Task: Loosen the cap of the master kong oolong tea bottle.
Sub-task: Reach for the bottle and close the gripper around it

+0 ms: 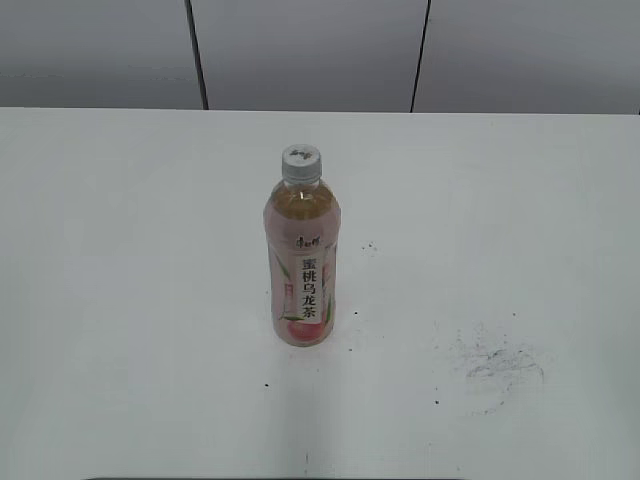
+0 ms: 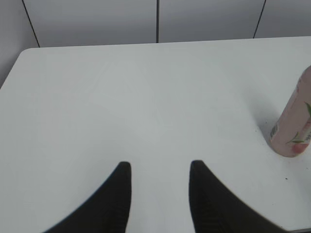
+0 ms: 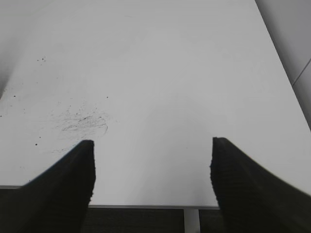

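The master kong oolong tea bottle (image 1: pixel 302 270) stands upright in the middle of the white table (image 1: pixel 120 300), amber tea above a pink peach label with a white strip of black characters. Its white-grey cap (image 1: pixel 301 162) sits on the neck. Neither arm shows in the exterior view. In the left wrist view the bottle's lower body (image 2: pixel 294 126) is at the right edge, well right of my left gripper (image 2: pixel 160 167), which is open over bare table with nothing between its fingers. My right gripper (image 3: pixel 151 145) is wide open above the table's near edge, empty; the bottle is outside that view.
A patch of grey scuff marks (image 1: pixel 500 362) lies on the table right of the bottle, the same scuff marks (image 3: pixel 80 124) showing left of my right gripper. Small dark specks dot the surface. Grey wall panels (image 1: pixel 310 50) stand behind the table's far edge.
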Robot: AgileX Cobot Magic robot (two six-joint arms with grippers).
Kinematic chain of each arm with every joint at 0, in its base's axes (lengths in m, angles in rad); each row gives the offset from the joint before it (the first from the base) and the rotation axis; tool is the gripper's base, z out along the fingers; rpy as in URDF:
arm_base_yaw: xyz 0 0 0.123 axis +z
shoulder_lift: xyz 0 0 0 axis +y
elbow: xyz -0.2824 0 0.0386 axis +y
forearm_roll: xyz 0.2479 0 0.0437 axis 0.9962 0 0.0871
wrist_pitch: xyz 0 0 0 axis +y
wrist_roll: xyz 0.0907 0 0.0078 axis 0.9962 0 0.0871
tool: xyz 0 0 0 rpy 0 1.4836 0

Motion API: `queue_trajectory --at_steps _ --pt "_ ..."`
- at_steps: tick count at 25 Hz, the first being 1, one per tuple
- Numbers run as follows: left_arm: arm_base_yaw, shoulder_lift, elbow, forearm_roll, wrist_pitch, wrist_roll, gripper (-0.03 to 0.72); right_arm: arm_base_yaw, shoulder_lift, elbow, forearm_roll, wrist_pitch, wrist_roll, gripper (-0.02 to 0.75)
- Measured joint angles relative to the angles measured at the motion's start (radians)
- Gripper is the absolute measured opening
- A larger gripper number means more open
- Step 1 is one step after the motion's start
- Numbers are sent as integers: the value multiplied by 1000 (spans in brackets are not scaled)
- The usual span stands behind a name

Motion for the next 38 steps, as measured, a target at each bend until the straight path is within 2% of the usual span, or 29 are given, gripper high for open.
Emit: queue_trajectory --at_steps 38 --pt "0 0 0 0 0 0 246 0 0 0 0 0 0 556"
